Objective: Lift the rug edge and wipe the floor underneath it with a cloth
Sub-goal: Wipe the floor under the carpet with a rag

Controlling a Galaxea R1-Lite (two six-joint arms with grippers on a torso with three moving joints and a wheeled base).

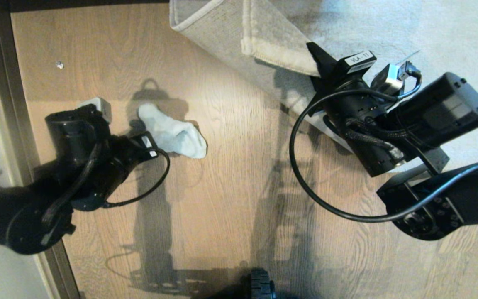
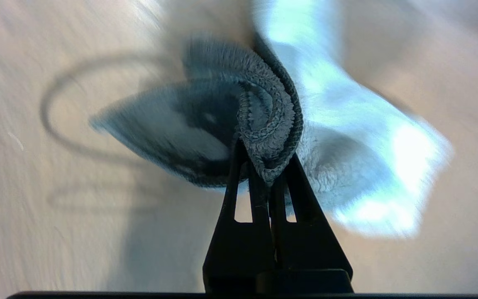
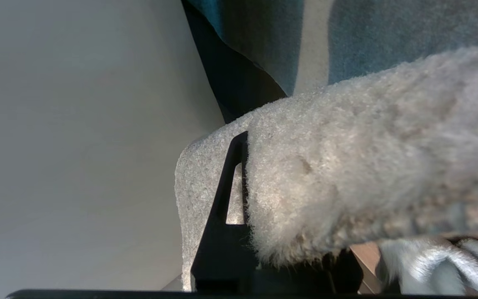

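Left pincer [image 2: 269, 166] grips cloth [image 2: 347, 137] above floor [image 1: 230, 187].

Landmark = the cloth [image 1: 172, 132], held above the floor [image 1: 230, 195], left-centre in head view. Left gripper [image 1: 151, 146] sits at its near-left end w/ the fabric pinched between the fingers [image 2: 282, 187], arm running back to the near left; a wall strip [image 1: 10, 104] lies further left. Rug edge [image 1: 264, 37] is well apart to the far right of the cloth, folded back over the rug, w/ right gripper [image 1: 315, 56] clamped on it, and right arm nearer-right of that.
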